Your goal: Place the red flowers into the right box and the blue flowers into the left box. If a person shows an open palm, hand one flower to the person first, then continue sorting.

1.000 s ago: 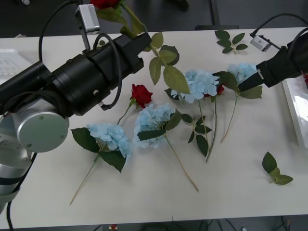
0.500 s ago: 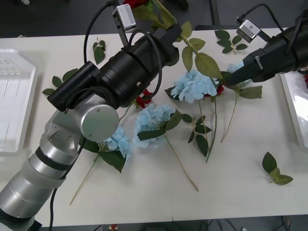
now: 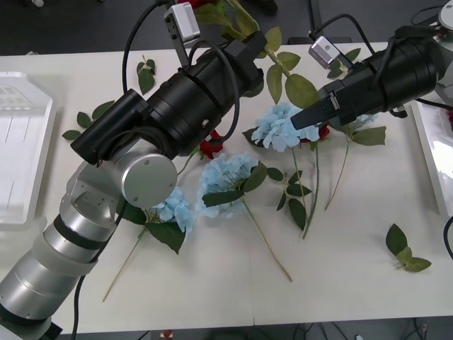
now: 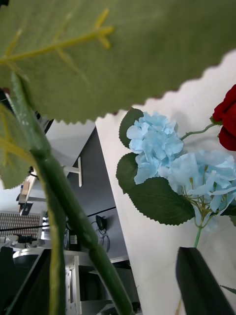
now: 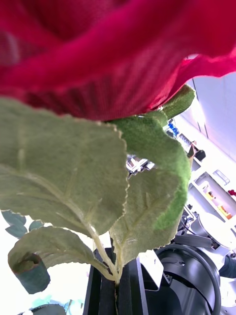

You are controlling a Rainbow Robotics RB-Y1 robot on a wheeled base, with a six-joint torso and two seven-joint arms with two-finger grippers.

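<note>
Rose (image 3: 200,3) raised over the desk's (image 3: 212,290) far edge, stem clamped in the left gripper (image 5: 118,288): red head, big serrated leaves. Right gripper (image 3: 301,119) over the hydrangeas (image 3: 283,127), fingers apart, holding nothing. Second rose (image 3: 209,147) half hidden under left arm. Left box (image 3: 21,142) off to the left.

Legible markings, all views: none that I can read. I find no text, label, brand, number or sign on anything in front of me.
</note>
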